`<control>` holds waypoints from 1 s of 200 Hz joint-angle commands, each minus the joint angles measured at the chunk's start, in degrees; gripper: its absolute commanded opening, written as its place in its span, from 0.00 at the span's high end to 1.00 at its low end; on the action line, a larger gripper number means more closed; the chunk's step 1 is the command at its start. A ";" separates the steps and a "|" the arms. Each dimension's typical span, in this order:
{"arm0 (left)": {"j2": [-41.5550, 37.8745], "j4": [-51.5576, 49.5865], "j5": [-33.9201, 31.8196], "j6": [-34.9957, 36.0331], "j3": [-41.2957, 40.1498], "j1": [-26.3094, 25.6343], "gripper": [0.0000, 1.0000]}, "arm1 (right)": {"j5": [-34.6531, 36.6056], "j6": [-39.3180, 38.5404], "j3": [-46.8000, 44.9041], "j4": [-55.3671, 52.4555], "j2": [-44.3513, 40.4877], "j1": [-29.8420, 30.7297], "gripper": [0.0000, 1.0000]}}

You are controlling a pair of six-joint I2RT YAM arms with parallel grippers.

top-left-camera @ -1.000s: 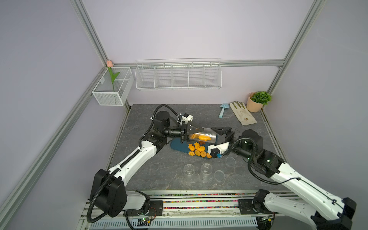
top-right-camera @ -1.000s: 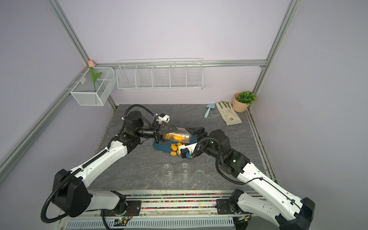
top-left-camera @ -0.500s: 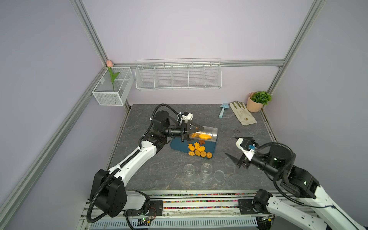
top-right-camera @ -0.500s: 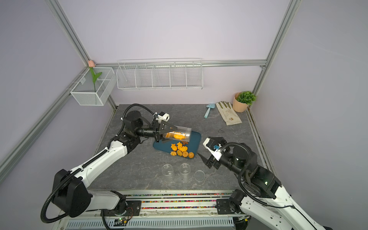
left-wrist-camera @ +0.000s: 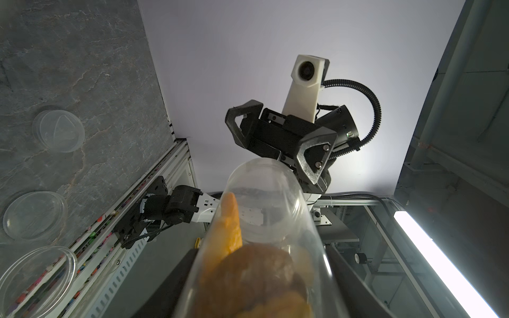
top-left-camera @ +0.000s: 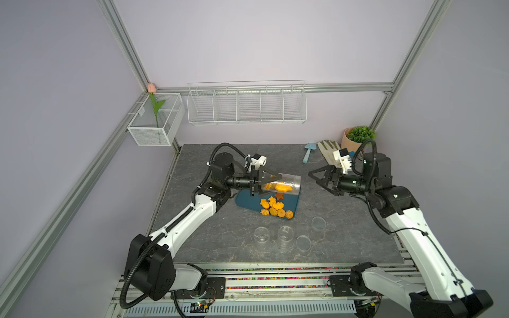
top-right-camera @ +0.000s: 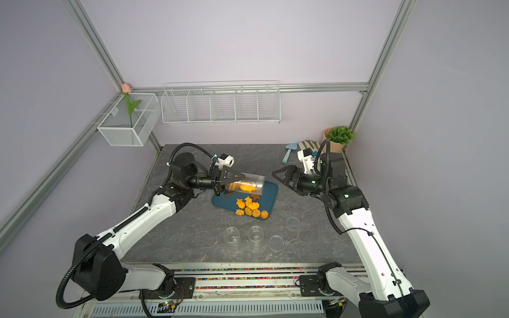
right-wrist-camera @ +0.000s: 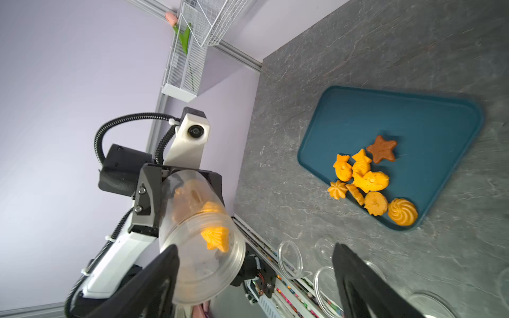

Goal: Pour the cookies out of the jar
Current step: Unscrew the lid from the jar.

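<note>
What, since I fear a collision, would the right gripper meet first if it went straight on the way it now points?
Most likely the jar, at its open mouth: the right gripper, jaws open, points at it across a gap. The left gripper holds it. Relative height is unclear.

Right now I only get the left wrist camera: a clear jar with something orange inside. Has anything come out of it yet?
Observer: Yes. The right wrist view shows a cluster of cookies lying on a blue tray.
Operator: Is the jar being held upright?
Observer: No. In a top view the jar lies almost on its side above the tray, with the left gripper shut on it.
</note>
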 commanded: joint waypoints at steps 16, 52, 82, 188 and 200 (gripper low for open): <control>-2.42 2.44 0.12 -0.53 1.35 0.29 0.40 | -14.26 13.73 -2.01 10.49 0.73 0.87 0.10; -2.58 2.46 0.02 -0.53 1.26 0.45 0.40 | -15.26 17.94 -7.61 21.42 -0.50 4.10 0.10; -2.20 2.46 0.00 -0.53 1.61 0.47 0.40 | -15.70 19.23 -10.28 24.96 -0.53 5.84 0.09; -1.40 2.55 0.15 -0.53 2.31 0.47 0.40 | -17.38 28.81 -14.19 41.78 0.36 9.01 0.06; -1.19 2.55 0.14 -0.53 2.40 0.47 0.40 | -17.56 28.81 -14.34 41.79 0.36 9.01 0.08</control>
